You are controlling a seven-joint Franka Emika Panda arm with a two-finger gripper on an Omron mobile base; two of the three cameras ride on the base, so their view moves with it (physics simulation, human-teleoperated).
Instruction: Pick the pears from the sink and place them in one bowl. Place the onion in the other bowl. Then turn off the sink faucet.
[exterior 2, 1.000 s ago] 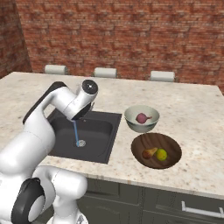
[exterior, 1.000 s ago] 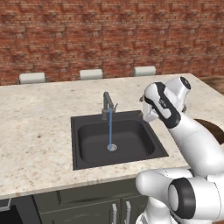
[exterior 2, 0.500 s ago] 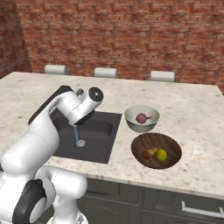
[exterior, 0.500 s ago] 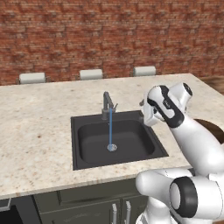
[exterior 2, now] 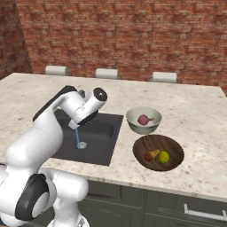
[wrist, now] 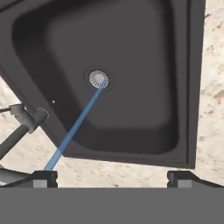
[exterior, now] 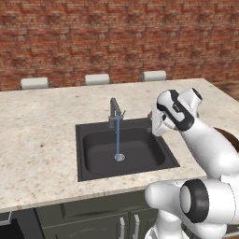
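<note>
The dark sink holds no fruit. Its faucet runs a thin blue stream onto the drain. My gripper hovers above the sink's right rim, open and empty. In the hand view its fingertips stand wide apart over the sink, with the faucet at the left. Both pears, one brownish-orange and one yellow-green, lie in the wooden bowl. The onion sits in the pale grey bowl.
The two bowls stand on the beige stone counter to the right of the sink. Three pale seat backs line the counter's far edge before a brick wall. Cabinet doors are below the front edge.
The hand has shifted slightly and turned over the sink's right side. The jaws have stayed open; the fruit and bowls have not moved.
</note>
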